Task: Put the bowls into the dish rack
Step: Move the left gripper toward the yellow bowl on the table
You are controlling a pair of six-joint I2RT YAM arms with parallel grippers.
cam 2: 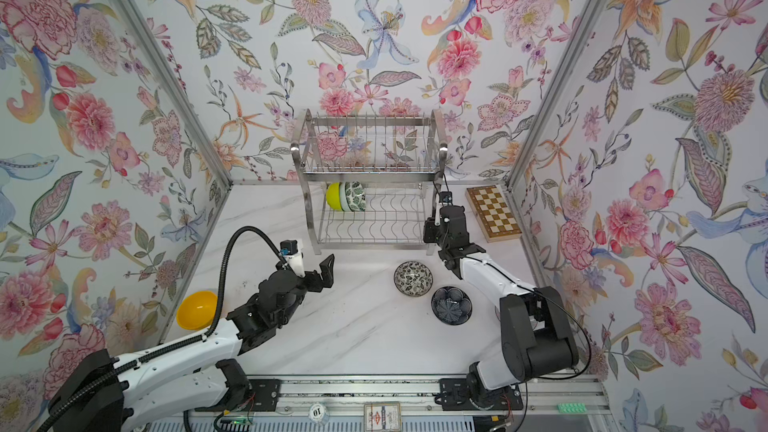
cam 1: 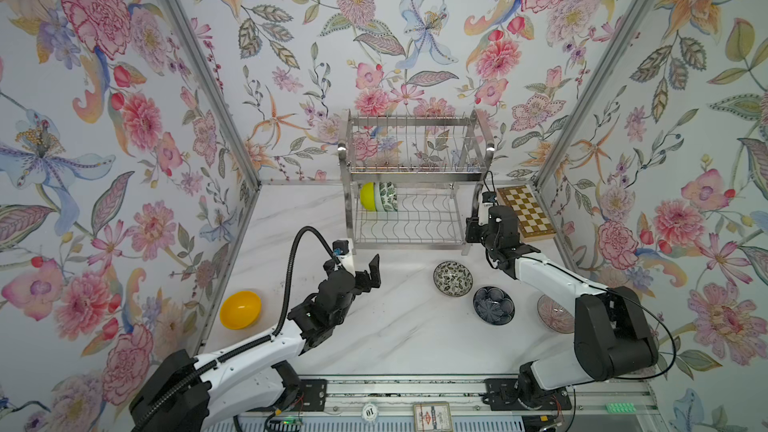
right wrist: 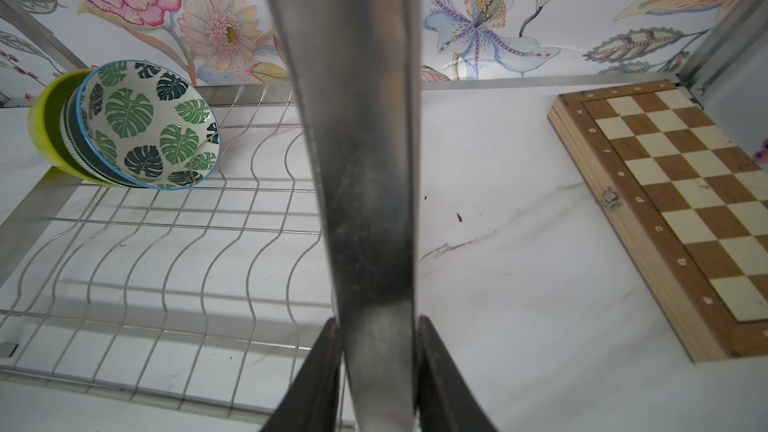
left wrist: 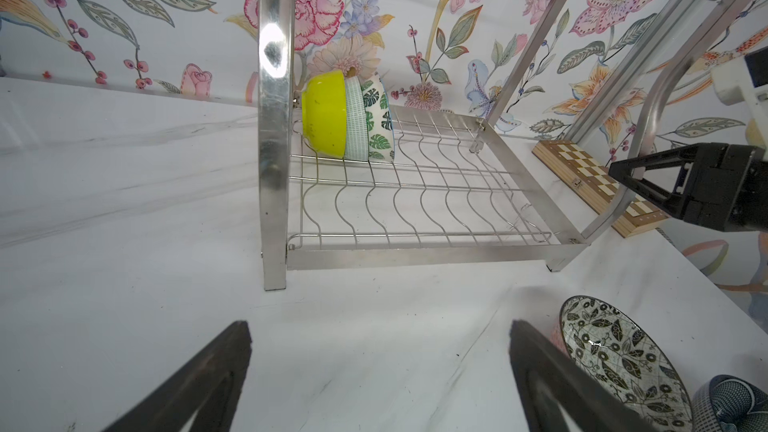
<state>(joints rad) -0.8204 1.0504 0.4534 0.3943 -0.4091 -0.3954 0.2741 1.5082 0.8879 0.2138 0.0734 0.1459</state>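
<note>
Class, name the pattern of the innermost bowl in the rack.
Bowl: green leaves on white, best in right wrist view.

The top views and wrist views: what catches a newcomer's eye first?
The loud floral wallpaper on all three walls hits first. Against the back wall stands the shiny dish rack, three bowls on edge at the left end of its lower tier. The right gripper is clamped on the rack's front right leg.

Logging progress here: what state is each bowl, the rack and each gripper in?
Lime bowl: racked, on edge.
Aqua bowl: racked, nested.
Leaf bowl: racked, nested.
Orange bowl: on table.
Floral bowl: on table.
Navy bowl: on table.
Pink bowl: on table, half hidden.
Dish rack: upright.
Left gripper: open.
Right gripper: closed on the rack's leg.
</note>
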